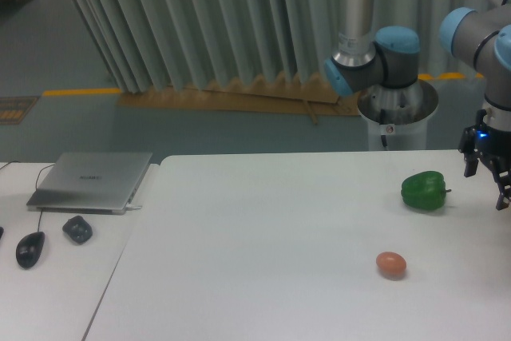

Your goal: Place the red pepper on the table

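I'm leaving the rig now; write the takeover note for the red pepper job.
Gripper: at the far right edge of the frame, partly cut off, above the large flat white table; open or shut cannot be told, and no pepper is visible in it.
Red pepper: not in view anywhere.
On the table: a glossy green bell pepper and a small orange-brown egg-shaped thing, apart from each other.
Done: cannot confirm.
Left: locate the red pepper, then place it on the table.
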### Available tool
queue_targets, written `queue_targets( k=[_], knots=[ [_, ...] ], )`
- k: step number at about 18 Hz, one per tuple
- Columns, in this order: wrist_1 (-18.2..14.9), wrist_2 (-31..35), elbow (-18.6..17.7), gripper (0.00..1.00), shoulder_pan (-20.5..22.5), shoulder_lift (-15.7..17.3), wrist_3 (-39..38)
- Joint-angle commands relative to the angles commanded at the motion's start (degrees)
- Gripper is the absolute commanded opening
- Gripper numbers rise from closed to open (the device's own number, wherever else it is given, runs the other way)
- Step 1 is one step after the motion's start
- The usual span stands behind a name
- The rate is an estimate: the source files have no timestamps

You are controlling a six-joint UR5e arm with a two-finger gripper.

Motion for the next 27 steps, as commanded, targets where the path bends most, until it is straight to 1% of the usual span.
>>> queue_targets(
  k=[1,3,4,9,12,17,21,24,27],
  knots=[
    [1.2,0.1,-0.1,1.0,0.7,-0.1,0.0],
    [1.5,0.1,-0.2,1.0,3.4,-0.1,0.0],
    [1.5,0.0,-0.2,1.0,4.1,0.1,0.0],
    [1.4,3.4,0.7,1.0,4.0,-0.4,-0.1],
    [1.5,4.5,1.1,1.0,5.5,-0.9,-1.0],
    [2.4,7.5,1.3,1.0,6.1,-2.2,-3.0],
    [2.4,7.6,2.4,1.0,8.5,-3.2,-2.6],
    [2.5,7.7,2.5,1.0,9.4,-3.8,-2.5],
    [2.4,7.7,3.9,1.0,9.9,-4.7,-2.8]
  ],
)
